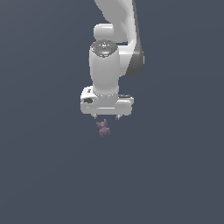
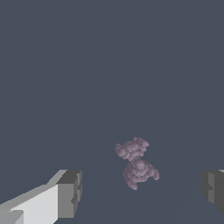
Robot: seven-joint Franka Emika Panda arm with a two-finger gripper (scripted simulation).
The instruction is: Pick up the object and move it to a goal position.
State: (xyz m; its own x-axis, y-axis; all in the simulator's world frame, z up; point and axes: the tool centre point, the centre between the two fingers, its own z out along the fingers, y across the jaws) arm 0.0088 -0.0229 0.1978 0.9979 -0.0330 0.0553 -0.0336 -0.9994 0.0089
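The object [image 1: 103, 127] is a tiny lumpy mauve-pink thing with dull purple patches, lying on the dark grey surface. My white gripper [image 1: 106, 117] hangs directly above it with its short fingertips just over the object, jaws wide apart and empty. In the wrist view the object [image 2: 136, 162] lies between my two grey fingertips [image 2: 70, 192], closer to the middle than to either one, and nothing touches it.
The white arm [image 1: 114, 39] rises behind the gripper toward the top of the exterior view. The dark grey surface [image 1: 43, 175] spreads all around with no other objects in view.
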